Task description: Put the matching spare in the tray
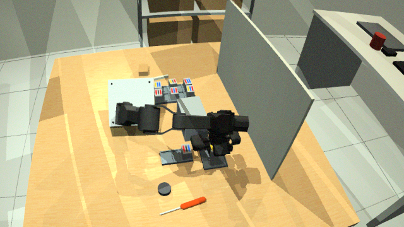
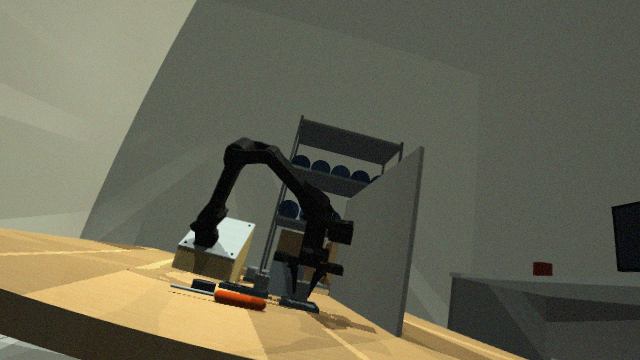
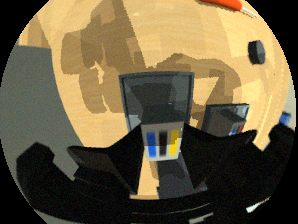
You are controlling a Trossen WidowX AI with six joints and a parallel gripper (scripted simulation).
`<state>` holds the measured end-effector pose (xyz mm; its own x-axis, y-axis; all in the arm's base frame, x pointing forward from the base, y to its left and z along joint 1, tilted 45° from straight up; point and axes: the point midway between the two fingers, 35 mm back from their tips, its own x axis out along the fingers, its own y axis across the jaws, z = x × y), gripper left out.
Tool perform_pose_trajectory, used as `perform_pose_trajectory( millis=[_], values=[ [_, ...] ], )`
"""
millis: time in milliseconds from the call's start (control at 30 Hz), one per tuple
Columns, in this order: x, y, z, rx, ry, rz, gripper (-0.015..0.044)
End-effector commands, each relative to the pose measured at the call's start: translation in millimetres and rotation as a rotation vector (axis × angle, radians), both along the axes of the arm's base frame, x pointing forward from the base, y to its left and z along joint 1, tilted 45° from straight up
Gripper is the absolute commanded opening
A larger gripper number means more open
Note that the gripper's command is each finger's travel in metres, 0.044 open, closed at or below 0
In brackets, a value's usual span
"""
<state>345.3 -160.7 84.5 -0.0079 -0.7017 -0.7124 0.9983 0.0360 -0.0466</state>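
My gripper [image 1: 211, 147] [image 2: 301, 298] [image 3: 158, 123] is shut on a dark block [image 3: 162, 142] with blue, black and yellow stripes on its pale face. The fingertips are low, at the dark tray [image 1: 218, 163] [image 2: 313, 307] [image 3: 182, 92]. The block is over or in the tray's near part in the wrist view; whether it touches the floor is hidden. A striped block [image 1: 186, 148] [image 3: 231, 122] with red and blue bars stands at one end of the smaller dark holder [image 1: 167, 157]. Several striped spares [image 1: 174, 91] stand in the rack behind. No unit's back is readable.
A tall grey panel [image 1: 259, 91] [image 2: 382, 250] stands to the right of the arm. A grey stand [image 1: 194, 105] is partly under the arm. A black puck [image 1: 164, 188] [image 3: 256, 52] and an orange screwdriver [image 1: 193, 203] [image 2: 240, 300] lie toward the table's front.
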Motion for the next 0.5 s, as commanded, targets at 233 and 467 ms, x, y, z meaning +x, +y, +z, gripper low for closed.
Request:
perform_pose_trajectory(
  millis=[233,467],
  values=[
    [0.4,0.4,0.3,0.000,-0.001,0.000,0.0341],
    [4.0,19.2,17.4,0.005,0.000,0.001,0.0440]
  ],
)
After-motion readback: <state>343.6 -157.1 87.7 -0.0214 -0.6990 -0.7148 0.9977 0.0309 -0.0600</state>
